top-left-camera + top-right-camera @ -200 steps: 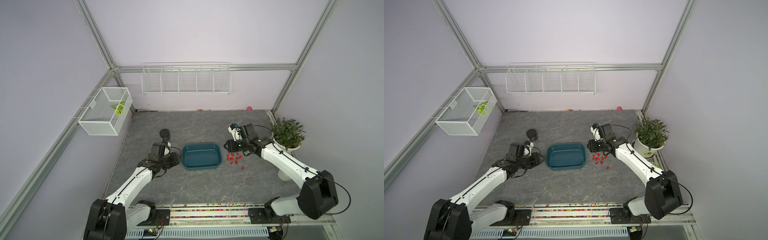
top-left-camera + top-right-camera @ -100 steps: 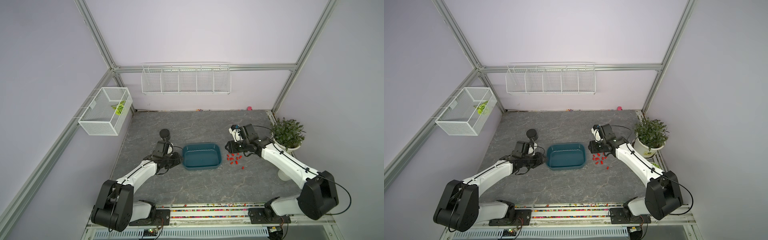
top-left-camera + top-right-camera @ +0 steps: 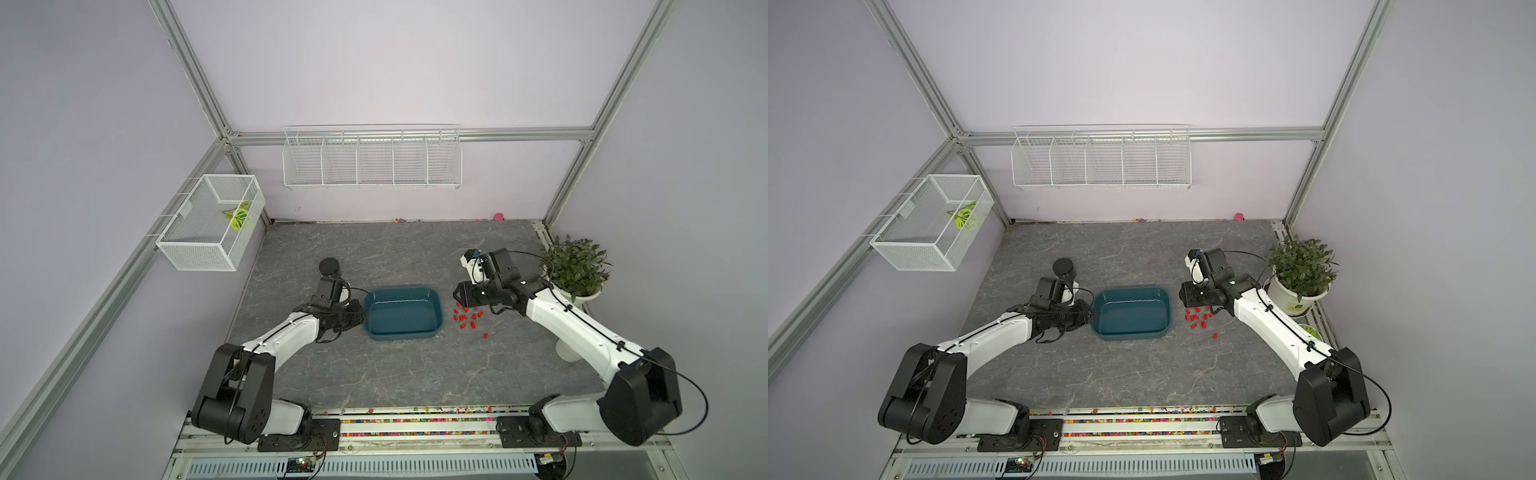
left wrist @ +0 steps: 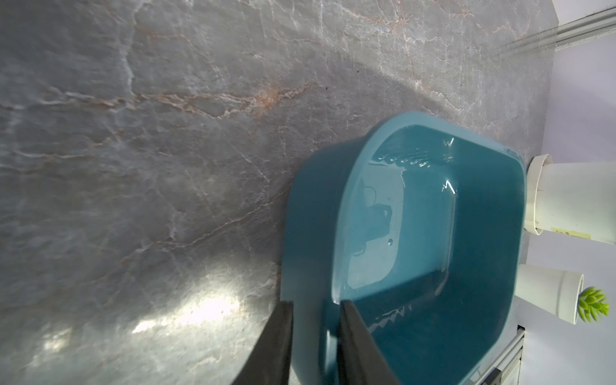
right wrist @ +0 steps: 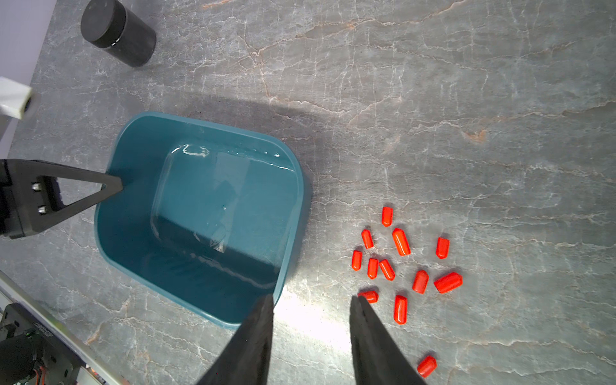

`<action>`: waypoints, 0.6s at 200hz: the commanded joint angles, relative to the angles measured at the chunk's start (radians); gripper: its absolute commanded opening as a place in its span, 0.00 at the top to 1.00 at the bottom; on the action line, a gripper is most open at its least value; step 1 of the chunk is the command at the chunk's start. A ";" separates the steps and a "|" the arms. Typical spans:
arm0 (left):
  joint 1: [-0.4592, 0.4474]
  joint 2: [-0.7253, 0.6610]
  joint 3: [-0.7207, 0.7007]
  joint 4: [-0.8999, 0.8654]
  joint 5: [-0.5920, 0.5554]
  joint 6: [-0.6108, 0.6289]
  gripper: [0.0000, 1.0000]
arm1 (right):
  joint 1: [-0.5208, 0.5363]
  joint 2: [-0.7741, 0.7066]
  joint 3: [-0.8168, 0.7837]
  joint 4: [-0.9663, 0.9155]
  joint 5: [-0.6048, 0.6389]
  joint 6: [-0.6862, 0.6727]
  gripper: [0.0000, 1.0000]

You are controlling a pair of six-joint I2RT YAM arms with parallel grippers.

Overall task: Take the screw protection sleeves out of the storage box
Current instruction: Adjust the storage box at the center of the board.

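Note:
The storage box [image 3: 401, 289] [image 3: 1131, 289], a shallow teal tub, sits mid-table and its inside shows bare in both wrist views. My left gripper [image 3: 363, 311] [image 3: 1091, 313] [image 4: 315, 303] is at the box's left end, one finger outside the wall and one inside, pressed on it. Several red screw protection sleeves [image 3: 467, 318] [image 3: 1200, 320] [image 5: 400, 241] lie scattered on the table right of the box [image 5: 200, 123]. My right gripper [image 3: 456, 296] [image 3: 1182, 293] [image 5: 311, 298] hangs open between the box's right end and the sleeves, holding nothing.
A black cup [image 3: 329, 267] [image 5: 116, 31] stands behind the left gripper. At the table's right edge is a potted plant [image 3: 575, 266]. White wire baskets [image 3: 372, 158] [image 3: 212, 220] hang on the back and left walls. Coloured beads [image 3: 415, 419] line the front rail.
My left gripper has slid right onto the box's left wall and its jaws have narrowed onto it. The right gripper, the box and the sleeves have hardly moved.

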 commanded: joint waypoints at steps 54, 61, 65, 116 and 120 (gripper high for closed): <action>-0.021 0.063 0.070 0.036 -0.012 -0.026 0.71 | 0.006 -0.031 -0.021 -0.011 0.016 -0.014 0.58; -0.022 0.070 0.076 0.037 -0.012 -0.029 0.71 | 0.007 -0.030 -0.021 -0.013 0.016 -0.014 0.58; -0.022 0.074 0.079 0.038 -0.014 -0.031 0.71 | 0.007 -0.030 -0.021 -0.013 0.016 -0.014 0.58; -0.030 0.117 0.111 0.049 -0.035 -0.047 0.73 | 0.006 -0.028 -0.022 -0.012 0.016 -0.014 0.58; -0.029 0.119 0.114 0.048 -0.039 -0.047 0.73 | 0.006 -0.028 -0.024 -0.013 0.016 -0.014 0.58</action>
